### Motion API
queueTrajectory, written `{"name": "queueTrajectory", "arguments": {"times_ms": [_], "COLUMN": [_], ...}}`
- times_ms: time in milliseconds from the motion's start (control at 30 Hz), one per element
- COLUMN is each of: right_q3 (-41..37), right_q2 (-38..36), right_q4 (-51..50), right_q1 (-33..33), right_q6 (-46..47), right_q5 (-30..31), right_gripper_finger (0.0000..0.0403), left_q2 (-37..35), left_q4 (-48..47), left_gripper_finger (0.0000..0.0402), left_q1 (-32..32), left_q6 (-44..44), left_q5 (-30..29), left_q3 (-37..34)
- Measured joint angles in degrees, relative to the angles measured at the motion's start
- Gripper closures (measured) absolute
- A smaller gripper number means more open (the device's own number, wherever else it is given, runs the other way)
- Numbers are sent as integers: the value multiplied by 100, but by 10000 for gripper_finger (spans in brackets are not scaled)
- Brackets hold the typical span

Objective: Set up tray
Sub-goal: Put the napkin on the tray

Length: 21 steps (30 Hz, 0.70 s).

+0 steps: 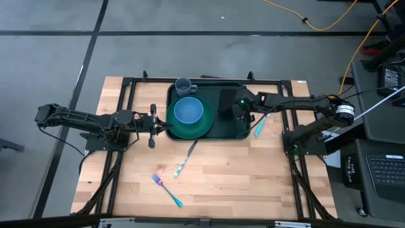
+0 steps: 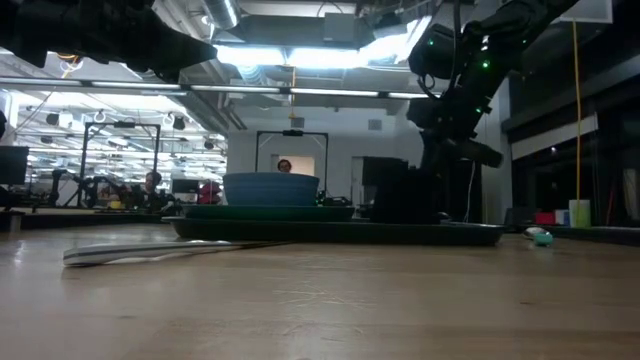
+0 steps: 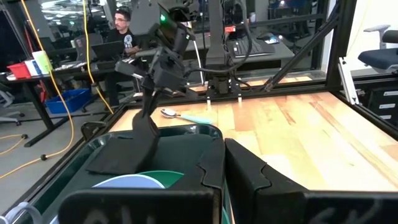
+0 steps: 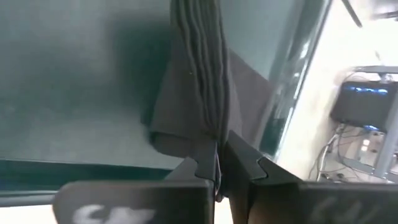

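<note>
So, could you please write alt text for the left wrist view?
The right claw lifts a black napkin by one edge above the dark green tray. A spoon lies on the wooden table beyond.

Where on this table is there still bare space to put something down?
Bare wood lies near the table's front right, beyond the fork and knife, and at front left. The tray is crowded: plate, bowl, cup, napkin. A spoon lies right of it.

No legible text, label, brand, number or sign found on any item. Pale marks on the gripper bodies in both wrist views are unreadable.
</note>
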Motion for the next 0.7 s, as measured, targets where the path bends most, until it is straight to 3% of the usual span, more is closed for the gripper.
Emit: {"name": "queueTrajectory", "arguments": {"times_ms": [600,700], "right_q3": [2,4], "right_q2": [3,3], "right_q4": [-466,-463], "right_q1": [278,278], "right_q6": [1349,1604], "right_q5": [-330,-332], "right_gripper_finger": [388,370], "left_q2": [-1,0], "left_q4": [0,0], "left_gripper_finger": [396,395], "left_q1": [0,0], "left_q6": [-2,-2], "left_q5": [4,7], "left_q3": [0,0]}}
